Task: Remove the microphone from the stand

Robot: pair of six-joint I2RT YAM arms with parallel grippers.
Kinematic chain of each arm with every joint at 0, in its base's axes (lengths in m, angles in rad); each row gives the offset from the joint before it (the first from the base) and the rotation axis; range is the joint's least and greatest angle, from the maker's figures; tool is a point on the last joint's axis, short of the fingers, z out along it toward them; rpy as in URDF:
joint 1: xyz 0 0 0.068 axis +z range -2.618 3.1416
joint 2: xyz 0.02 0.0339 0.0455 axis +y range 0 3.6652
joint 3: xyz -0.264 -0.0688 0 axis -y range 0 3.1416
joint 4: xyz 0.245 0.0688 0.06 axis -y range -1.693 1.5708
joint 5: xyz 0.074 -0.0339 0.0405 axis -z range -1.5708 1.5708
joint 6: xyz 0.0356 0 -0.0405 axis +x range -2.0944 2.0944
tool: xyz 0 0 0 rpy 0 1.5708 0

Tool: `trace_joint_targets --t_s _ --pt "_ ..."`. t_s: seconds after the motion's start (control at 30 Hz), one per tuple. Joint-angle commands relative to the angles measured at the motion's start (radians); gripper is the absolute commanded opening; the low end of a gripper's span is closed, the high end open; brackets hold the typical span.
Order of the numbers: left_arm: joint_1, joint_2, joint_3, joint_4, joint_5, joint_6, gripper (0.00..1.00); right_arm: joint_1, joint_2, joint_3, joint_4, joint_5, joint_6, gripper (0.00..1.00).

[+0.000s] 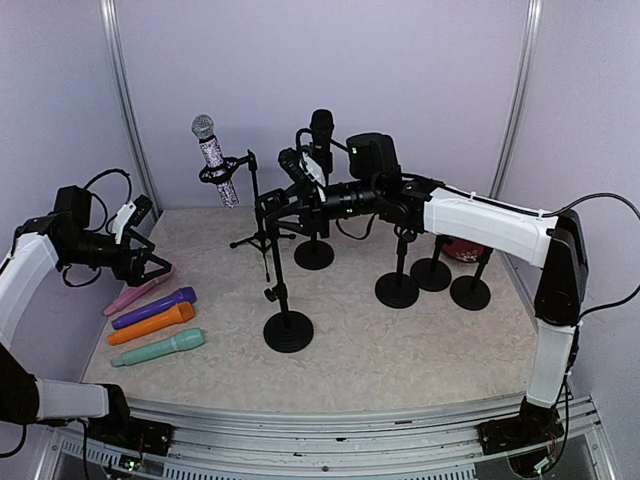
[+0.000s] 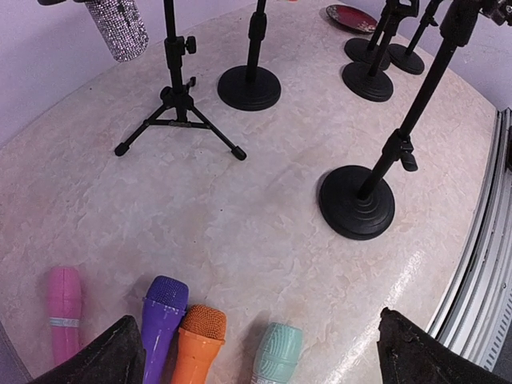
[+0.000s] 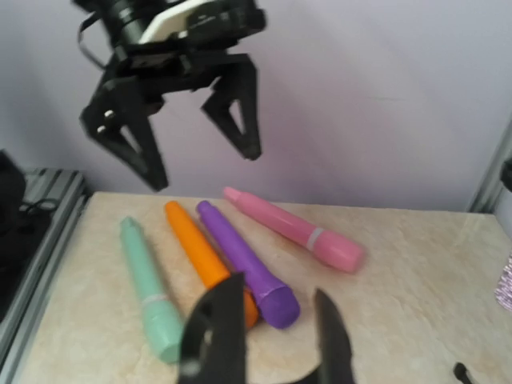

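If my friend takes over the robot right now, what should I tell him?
Left gripper: open, empty, above four coloured mics lying flat.
Right gripper: partly closed, reached out beside the black mic.
Black mic sits on its stand, glitter mic on its tripod.
Done: neither is out yet.
Left: grip one, probably the black mic, and lift it free.

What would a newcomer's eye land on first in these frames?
Probably the four bright microphones lying in a row at the left of the table: pink, purple, orange and teal, with the left arm holding its jaws open above them. Next, the glittery microphone clipped in a tripod stand at back left. The right arm stretches across toward the black microphone, upright at back centre.
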Motion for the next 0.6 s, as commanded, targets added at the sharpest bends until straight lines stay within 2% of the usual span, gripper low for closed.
trace_joint_targets --t_s 0.0,0.03,0.07,0.2,0.23,0.27,0.37,0.47,0.57 --pt "0.005 -0.003 0.037 -0.023 0.027 0.028 0.99 -0.032 -0.040 0.016 -0.024 -0.141 -0.084 0.22" --pt "0.005 -0.001 0.036 -0.025 0.032 0.028 0.99 -0.032 -0.038 0.022 -0.046 -0.148 -0.104 0.23" --pt "0.004 -0.001 0.035 -0.024 0.036 0.027 0.99 -0.032 -0.033 0.032 -0.068 -0.152 -0.119 0.29" --pt "0.003 0.000 0.038 -0.025 0.037 0.027 0.99 -0.032 -0.053 0.019 -0.077 -0.053 -0.084 0.76" --pt "0.005 -0.002 0.038 -0.025 0.036 0.026 0.99 -0.031 -0.073 -0.014 -0.038 0.017 -0.052 0.91" --pt "0.003 -0.001 0.039 -0.025 0.035 0.026 0.99 -0.025 -0.097 -0.053 0.003 0.096 -0.019 0.99" --pt "0.003 -0.001 0.041 -0.022 0.036 0.028 0.99 0.027 -0.197 -0.196 0.123 0.328 0.032 1.00" --pt "0.004 0.000 0.044 -0.017 0.037 0.026 0.99 0.138 -0.279 -0.333 0.223 0.621 0.034 1.00" --pt "0.003 0.003 0.049 -0.014 0.039 0.025 0.99 0.249 -0.284 -0.348 0.215 0.916 0.070 1.00"
